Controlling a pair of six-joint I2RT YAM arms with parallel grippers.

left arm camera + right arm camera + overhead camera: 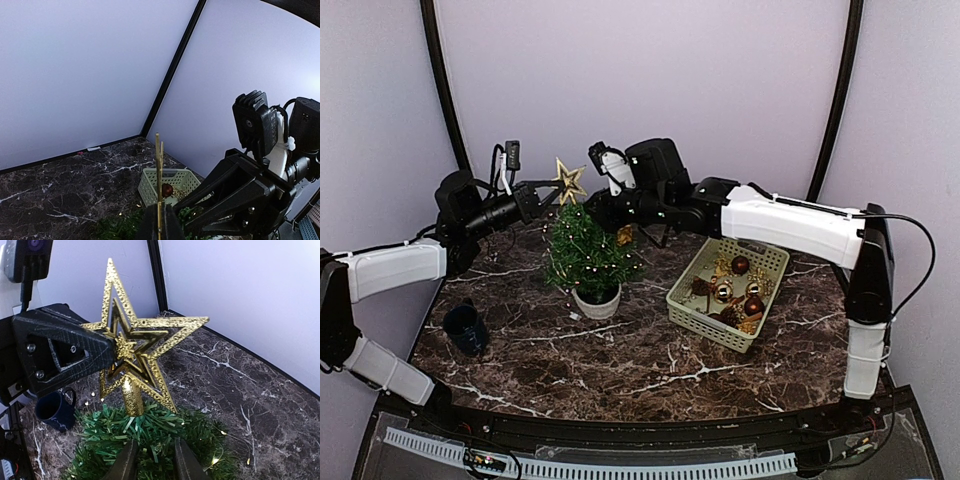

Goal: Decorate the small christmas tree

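Marble table (620,350), left pincer (159,224) clamped on gold star (145,335), right pincer (156,460) half-closed astride small christmas tree (585,250) top, grip unclear.

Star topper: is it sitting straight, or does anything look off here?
The gold star looks tilted, its top point leaning toward the left gripper, which pinches it; its stem is in the top of the small christmas tree. The right gripper flanks the treetop. Nothing spilled or broken.
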